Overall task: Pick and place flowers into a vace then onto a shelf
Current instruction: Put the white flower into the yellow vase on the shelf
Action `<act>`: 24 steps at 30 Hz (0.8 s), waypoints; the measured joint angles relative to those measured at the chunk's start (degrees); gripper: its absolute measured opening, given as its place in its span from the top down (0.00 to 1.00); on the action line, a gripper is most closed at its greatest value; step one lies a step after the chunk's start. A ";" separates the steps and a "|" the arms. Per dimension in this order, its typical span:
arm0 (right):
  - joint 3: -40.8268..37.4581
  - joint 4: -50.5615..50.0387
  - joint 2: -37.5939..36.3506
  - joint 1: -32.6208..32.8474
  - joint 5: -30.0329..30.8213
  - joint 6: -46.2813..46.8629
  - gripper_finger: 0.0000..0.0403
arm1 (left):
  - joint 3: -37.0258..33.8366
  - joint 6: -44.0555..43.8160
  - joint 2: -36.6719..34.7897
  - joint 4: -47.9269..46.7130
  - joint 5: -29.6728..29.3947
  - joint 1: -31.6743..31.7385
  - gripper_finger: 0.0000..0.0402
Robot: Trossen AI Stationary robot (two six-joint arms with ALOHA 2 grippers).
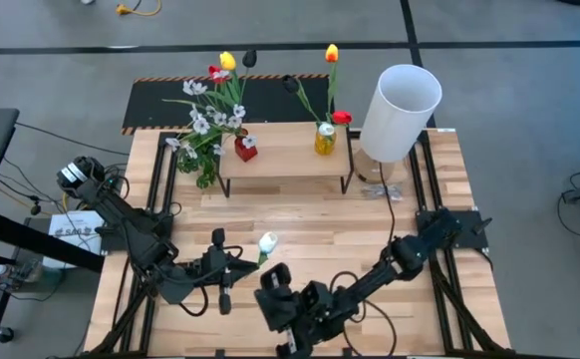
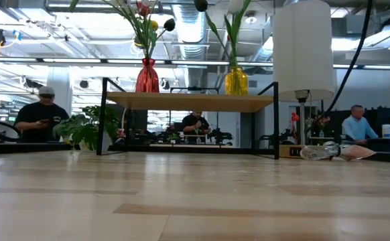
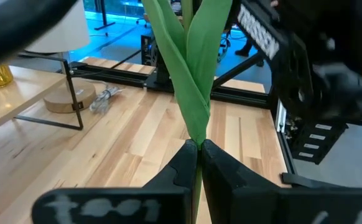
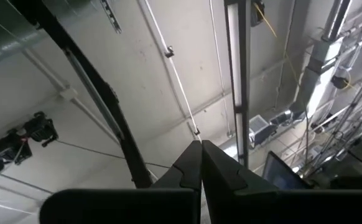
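Jaws of the left gripper [image 3: 198, 163] are clamped together on the green stem of a white tulip [image 1: 267, 242], whose leaves rise straight up between the fingers in the left wrist view; from above, this gripper is held well above the near-left part of the desk [image 1: 310, 224] with the white head pointing right and slightly far. Jaws of the right gripper [image 4: 201, 163] are pressed fully together with nothing in them, and its camera looks up at the ceiling; that arm is folded at the near middle of the desk. At the far side stands the shelf [image 1: 285, 150], carrying a red vase [image 1: 245, 150] on its left with red, yellow, black and small white flowers [image 1: 213, 100], and a yellow vase [image 1: 325, 139] on its right with an orange tulip [image 1: 331, 54]. Just right of the shelf stands a white lamp [image 1: 400, 98].
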 joint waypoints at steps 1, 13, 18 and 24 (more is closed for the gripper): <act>0.92 -0.09 0.96 0.23 0.25 0.03 1.00 | 0.00 -0.01 0.00 0.07 -0.06 -0.08 1.00; 7.70 0.03 5.39 2.20 0.15 4.07 1.00 | 0.00 0.07 0.00 0.03 -0.02 -0.21 1.00; 7.67 -0.15 5.45 1.87 0.98 7.31 1.00 | 0.00 0.07 0.00 0.09 0.00 -0.21 1.00; 7.70 -0.29 5.40 -0.08 -2.49 6.52 1.00 | 0.00 0.07 0.00 0.21 0.00 -0.19 1.00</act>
